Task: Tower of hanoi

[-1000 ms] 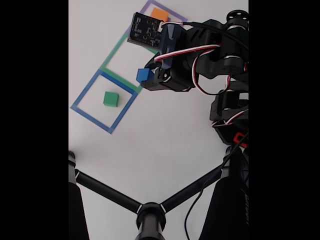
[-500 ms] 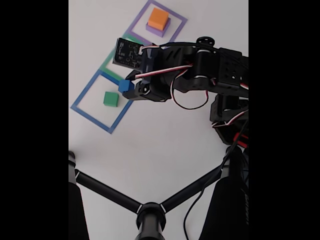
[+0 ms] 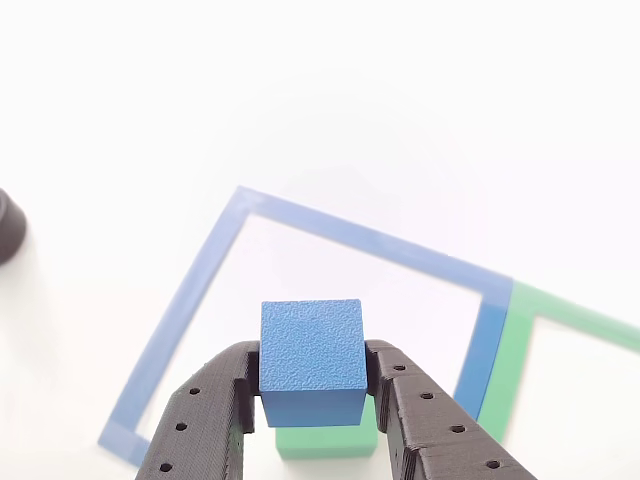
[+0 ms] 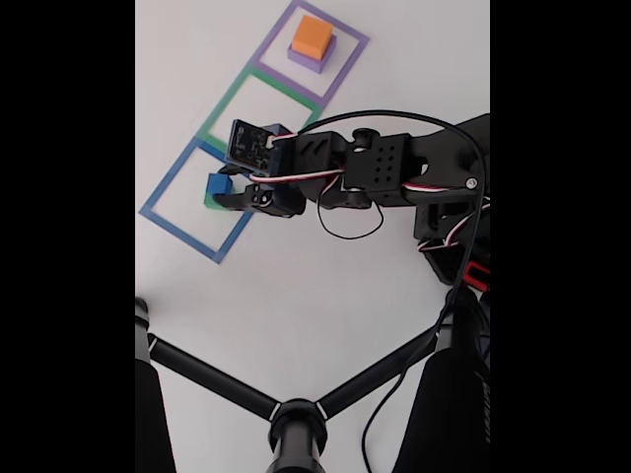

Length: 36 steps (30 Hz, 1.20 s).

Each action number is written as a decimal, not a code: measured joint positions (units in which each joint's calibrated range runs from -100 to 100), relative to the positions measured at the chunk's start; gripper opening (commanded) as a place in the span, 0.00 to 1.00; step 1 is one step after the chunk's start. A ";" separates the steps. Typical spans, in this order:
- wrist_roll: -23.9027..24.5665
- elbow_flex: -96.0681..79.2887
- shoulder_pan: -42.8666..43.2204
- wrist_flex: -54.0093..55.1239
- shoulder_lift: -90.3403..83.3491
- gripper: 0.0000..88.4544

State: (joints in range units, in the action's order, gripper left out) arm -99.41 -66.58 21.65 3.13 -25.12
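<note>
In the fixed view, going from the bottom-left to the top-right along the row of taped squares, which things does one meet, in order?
Blue square outline with the blue cube held in the hand → green square outline → purple square outline holding the purple slab with the orange block on top.

You have a blue cube [image 3: 311, 345] with a grainy matte face between black fingers [image 3: 205, 420], a green block [image 3: 325, 440] beneath. Farther off, orange block [image 4: 312, 35] tops purple slab [image 4: 317, 57] — outlines run blue [image 4: 177, 172], green [image 4: 225, 106], purple [image 4: 350, 44] on white table [image 4: 325, 305].
</note>
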 measured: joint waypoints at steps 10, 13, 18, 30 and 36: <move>0.00 -2.79 0.00 14.77 8.86 0.02; 0.00 -2.87 -0.16 18.06 11.31 0.02; 0.00 -2.87 -0.98 21.83 14.86 0.02; 0.00 -2.87 -1.56 25.76 18.49 0.02; 0.00 -4.00 -1.56 26.24 18.49 0.02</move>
State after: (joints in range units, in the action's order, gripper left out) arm -99.41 -70.58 20.10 29.37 -6.63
